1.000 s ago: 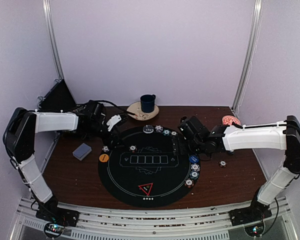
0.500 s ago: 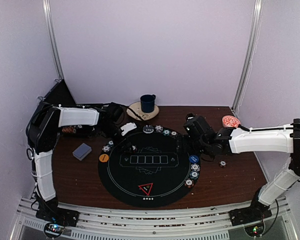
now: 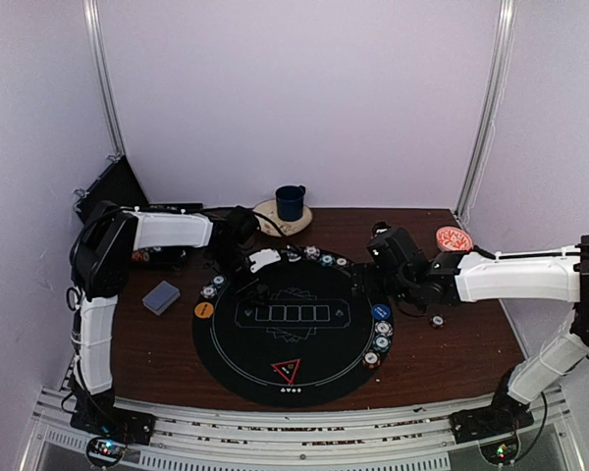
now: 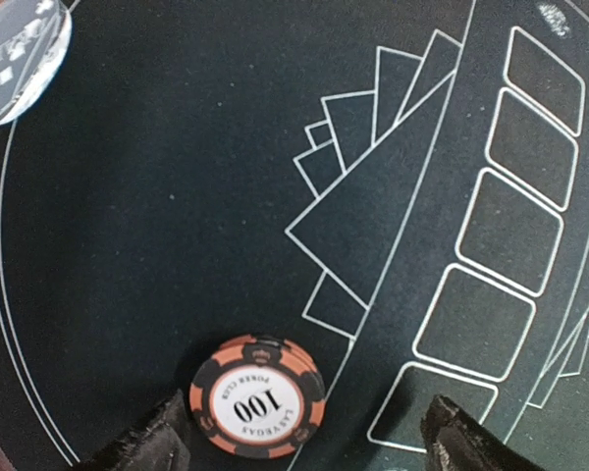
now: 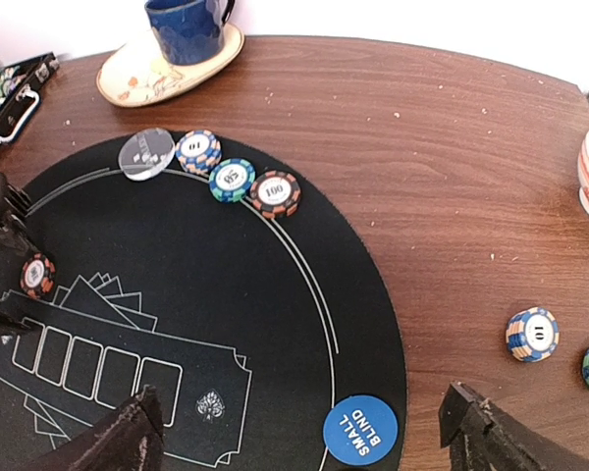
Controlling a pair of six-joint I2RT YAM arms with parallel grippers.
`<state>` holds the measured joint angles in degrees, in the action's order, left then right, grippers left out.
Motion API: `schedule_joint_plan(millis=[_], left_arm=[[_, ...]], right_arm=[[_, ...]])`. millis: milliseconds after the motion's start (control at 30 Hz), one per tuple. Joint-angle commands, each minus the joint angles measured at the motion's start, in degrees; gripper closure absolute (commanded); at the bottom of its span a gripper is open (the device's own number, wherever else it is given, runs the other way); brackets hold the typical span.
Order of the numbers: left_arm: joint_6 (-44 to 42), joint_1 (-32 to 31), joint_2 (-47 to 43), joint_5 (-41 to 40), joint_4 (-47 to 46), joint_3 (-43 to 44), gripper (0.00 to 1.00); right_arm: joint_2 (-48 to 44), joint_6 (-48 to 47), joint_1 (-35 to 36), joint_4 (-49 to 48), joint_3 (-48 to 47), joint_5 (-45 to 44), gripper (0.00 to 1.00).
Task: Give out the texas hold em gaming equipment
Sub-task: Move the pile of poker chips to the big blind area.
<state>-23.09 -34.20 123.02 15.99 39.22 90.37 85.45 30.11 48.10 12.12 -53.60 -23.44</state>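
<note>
An orange-and-black "100" poker chip (image 4: 258, 394) lies flat on the black round mat (image 4: 177, 196), near the printed card boxes. My left gripper (image 4: 299, 444) is open around it; the chip lies close to the left fingertip (image 4: 142, 444) and far from the right one. From above, the left gripper (image 3: 256, 283) is over the mat's upper left. My right gripper (image 5: 304, 437) is open and empty above the blue "SMALL BLIND" button (image 5: 360, 429). Three chips (image 5: 233, 180) and a clear disc (image 5: 145, 154) line the mat's far rim. The card deck (image 3: 161, 296), orange button (image 3: 204, 310) and triangle marker (image 3: 286, 371) lie apart.
A dark blue mug (image 3: 291, 202) on a saucer stands behind the mat. The red-patterned bowl (image 3: 454, 237) is at the back right. Two loose chips (image 5: 531, 334) lie on the wood right of the mat. More chips (image 3: 382, 336) edge the mat's right rim. A black case (image 3: 108, 186) sits far left.
My left arm has swung right from the table's left side, out over the mat to the "100" chip, and its jaws have narrowed a little. The right arm has drawn back slightly.
</note>
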Motion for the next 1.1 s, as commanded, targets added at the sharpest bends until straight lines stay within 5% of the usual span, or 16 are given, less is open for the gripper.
schedule_joint_plan(millis=[0, 367, 667, 1067], left_arm=[[-1.14, -0.33, 2.08, -2.39, 3.03, 2.93, 0.18], [-1.33, -1.18, 3.99, -4.74, 4.45, 3.11, 0.35], [-1.17, -2.41, 5.39, -7.15, 4.46, 3.79, 0.35], [-1.8, -3.24, 7.59, -9.28, 5.48, 5.81, 0.46]], right_arm=[[-2.18, 0.39, -0.63, -0.69, 0.52, -1.56, 0.0], [-3.48, 0.44, -0.86, -0.86, 1.05, -1.26, 0.0], [-3.69, 0.39, -0.87, -0.87, 1.14, -1.1, 0.01], [-3.62, 0.26, -0.99, -0.96, 1.13, -0.64, 0.01]])
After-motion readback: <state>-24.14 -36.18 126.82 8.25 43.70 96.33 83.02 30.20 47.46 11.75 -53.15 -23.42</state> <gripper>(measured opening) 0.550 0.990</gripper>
